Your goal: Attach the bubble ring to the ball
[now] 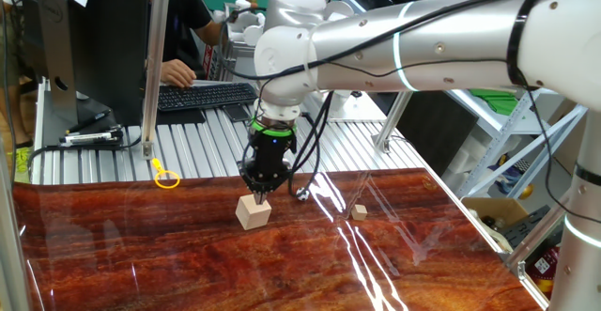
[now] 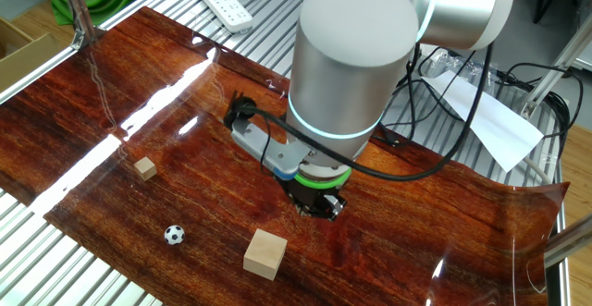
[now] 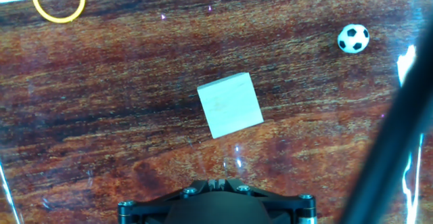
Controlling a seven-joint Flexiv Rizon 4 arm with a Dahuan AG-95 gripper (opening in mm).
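The bubble ring [image 1: 167, 178] is a thin yellow loop lying at the back left edge of the wooden board; it also shows at the hand view's top left [image 3: 59, 4]. The small black-and-white ball [image 3: 353, 38] rests on the board, seen too in both fixed views [image 2: 174, 235] [image 1: 302, 195]. My gripper [image 1: 258, 191] hangs high above the board beside a tan wooden cube [image 1: 253, 211], well apart from both ring and ball. Its fingers are shut together with nothing between them [image 3: 218, 182].
The larger tan cube [image 3: 230, 105] lies straight ahead of the fingers. A smaller tan cube [image 2: 145, 167] sits further off on the board. Metal slats [image 1: 113, 156] border the board, with a keyboard [image 1: 202, 95] and a person behind them. A black cable [image 3: 392, 143] crosses the hand view's right side.
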